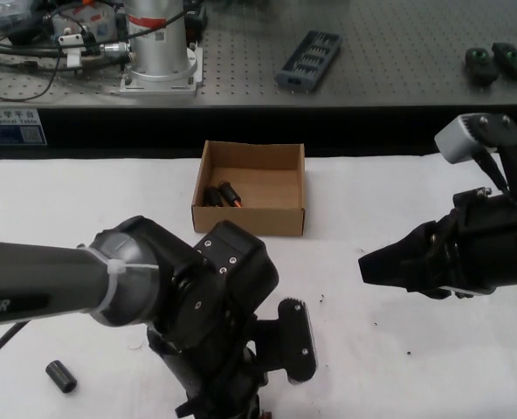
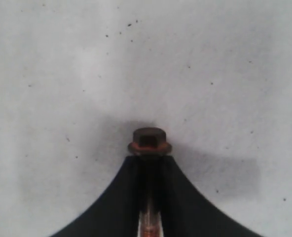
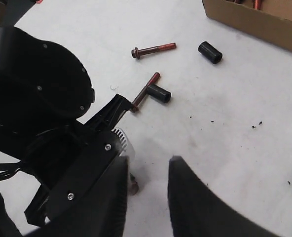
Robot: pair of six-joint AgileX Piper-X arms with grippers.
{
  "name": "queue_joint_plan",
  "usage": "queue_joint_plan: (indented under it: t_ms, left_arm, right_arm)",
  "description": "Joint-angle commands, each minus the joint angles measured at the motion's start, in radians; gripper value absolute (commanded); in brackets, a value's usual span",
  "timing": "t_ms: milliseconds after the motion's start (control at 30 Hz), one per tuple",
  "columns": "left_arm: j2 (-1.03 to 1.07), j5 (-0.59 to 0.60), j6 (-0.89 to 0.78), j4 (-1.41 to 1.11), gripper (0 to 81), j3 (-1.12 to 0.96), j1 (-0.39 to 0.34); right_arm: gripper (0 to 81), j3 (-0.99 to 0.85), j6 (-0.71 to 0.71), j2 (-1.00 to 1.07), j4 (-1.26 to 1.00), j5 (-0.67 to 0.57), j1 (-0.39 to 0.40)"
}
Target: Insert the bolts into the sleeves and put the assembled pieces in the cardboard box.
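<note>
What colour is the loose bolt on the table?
The bolt is coppery red, darker head; right wrist view.

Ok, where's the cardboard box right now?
In the high view, the cardboard box sits centred near the far edge of the white cover, with a few dark pieces inside.

A small label (image 1: pixel 11 125) with red and blue print stands on the front edge of the far table (image 1: pixel 398 52), and it reads "光学平台" with "Optical Table" underneath. White letters (image 1: pixel 1 305) on the grey tube of the left arm (image 1: pixel 58 275) are cut off at the edge. A pale sticker (image 1: pixel 159 37) on the metal column (image 1: pixel 158 61) cannot be read.
</note>
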Motion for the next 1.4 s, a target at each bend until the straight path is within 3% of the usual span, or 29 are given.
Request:
queue_joint_plan:
  t_ms: [0, 300, 467, 700, 867, 1000, 1200, 1367]
  left_arm:
    - [0.012, -0.013, -0.103, -0.011, 0.0, -0.043, -0.003]
    - [-0.077, -0.042, -0.353, -0.074, 0.6, -0.074, 0.054]
    - [-0.164, -0.034, -0.449, -0.037, 0.6, -0.058, 0.146]
    - [-0.332, 0.119, -0.602, -0.138, 0.6, 0.058, 0.277]
    - [-0.474, 0.178, -0.774, -0.32, 0.6, 0.169, 0.316]
    - [-0.583, 0.183, -0.879, -0.408, 0.6, 0.225, 0.324]
    - [-0.723, 0.183, -0.939, -0.456, 0.6, 0.274, 0.324]
    - [-0.82, 0.177, -0.956, -0.455, 0.6, 0.277, 0.34]
  right_arm:
    - [22.1, -0.003, 0.0, -0.012, -0.003, -0.015, -0.004]
    - [22.0, -0.003, -0.012, -0.012, -0.003, -0.009, -0.004]
    - [22.0, -0.003, -0.124, -0.008, -0.003, 0.14, -0.004]
    - [22.0, -0.013, -0.181, 0.091, -0.011, 0.147, 0.0]
    - [23.2, -0.098, -0.192, 0.24, 0.045, 0.058, 0.001]
    - [27.4, -0.217, -0.327, 0.354, 0.134, 0.056, 0.024]
    - [29.0, -0.432, -0.613, 0.523, 0.28, 0.215, 0.086]
    - [29.0, -0.557, -0.722, 0.635, 0.286, 0.234, 0.128]
